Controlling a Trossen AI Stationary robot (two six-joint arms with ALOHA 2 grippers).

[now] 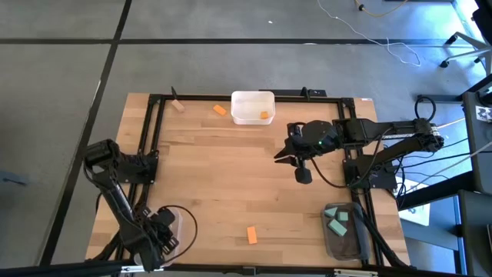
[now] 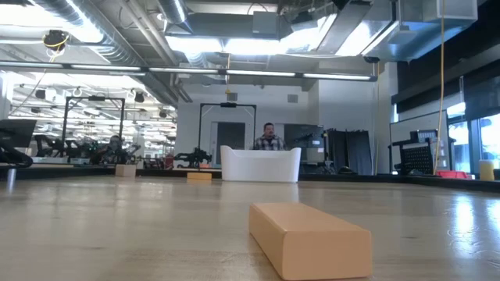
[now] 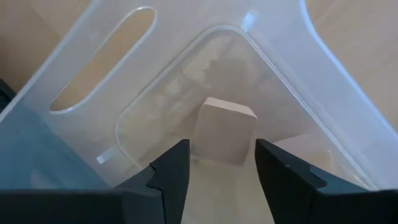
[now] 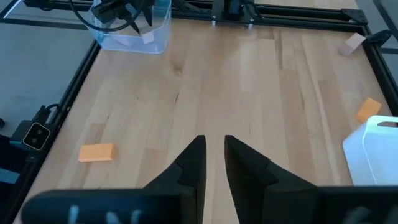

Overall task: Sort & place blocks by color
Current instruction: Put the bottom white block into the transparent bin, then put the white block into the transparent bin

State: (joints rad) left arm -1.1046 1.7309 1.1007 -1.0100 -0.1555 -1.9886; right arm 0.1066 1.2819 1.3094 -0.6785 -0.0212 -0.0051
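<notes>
I see my left pincer (image 1: 157,237) at the lower left of the overhead frame, reaching down into a clear bin (image 1: 187,223) at the near left corner of the surface (image 1: 231,185). Its wrist camera shows the two dark fingers (image 3: 171,177) spread apart with a pale tan wooden cube (image 3: 225,129) between them but touching neither; the cube has plain, smooth faces and softly rounded edges and rests on the bin's floor.

At the upper left of the overhead frame, a small tan block (image 1: 177,106) lies by the black frame rail. Right of it lies a short orange block (image 1: 220,110). Next comes a white bin (image 1: 252,107) at the top centre, with another orange block (image 1: 265,116) inside its lower right corner. Low in the frame, centre, a flat orange bar (image 1: 251,235) lies alone on the bare wood; in the table-level picture it fills the foreground as a smooth, matte, rectangular bar.

My right pincer (image 1: 281,154) hangs over the surface right of centre, fingers drawn nearly together and holding nothing. At the lower right, a dark-tinted bin (image 1: 344,231) holds three teal-green blocks (image 1: 337,220), lying close together.
</notes>
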